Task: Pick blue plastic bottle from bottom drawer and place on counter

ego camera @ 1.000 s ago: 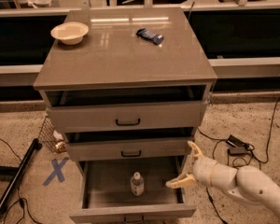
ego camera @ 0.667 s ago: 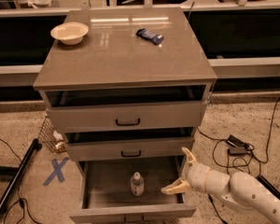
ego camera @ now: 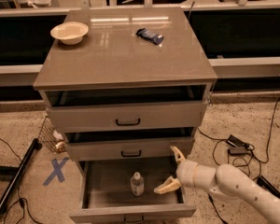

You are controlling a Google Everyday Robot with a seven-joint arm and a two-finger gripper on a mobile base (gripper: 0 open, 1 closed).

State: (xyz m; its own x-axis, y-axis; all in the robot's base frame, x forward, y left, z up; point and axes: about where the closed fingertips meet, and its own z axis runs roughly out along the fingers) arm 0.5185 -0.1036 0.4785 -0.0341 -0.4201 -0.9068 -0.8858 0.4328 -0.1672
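Grey laminate all over this cabinet, and the bottom drawer (ego camera: 105, 183) is pulled well out, wide and shallow, with flat floor showing to the left of the blue plastic bottle (ego camera: 137, 184) and behind it. The bottle stands upright near the drawer's middle, with a clear ribbed body, a white cap and a pale band. The cream hand (ego camera: 164, 170) is at the drawer's right side, just beside the bottle and apart from it. Its fingers are spread wide, one pointing up near the lower edge of the middle drawer (ego camera: 130, 149), the other angled low over the drawer floor toward the bottle. A smooth white arm (ego camera: 245, 192) reaches in from the lower right, across the drawer's right wall. Up top, the glossy table (ego camera: 126, 55) overhangs its sides; a round cream bowl (ego camera: 69, 32) sits back left, a flat dark-blue packet (ego camera: 149, 35) back right, and the front stretch of the slab lies open. Black cables (ego camera: 238, 148) trail over the speckled floor to the right.
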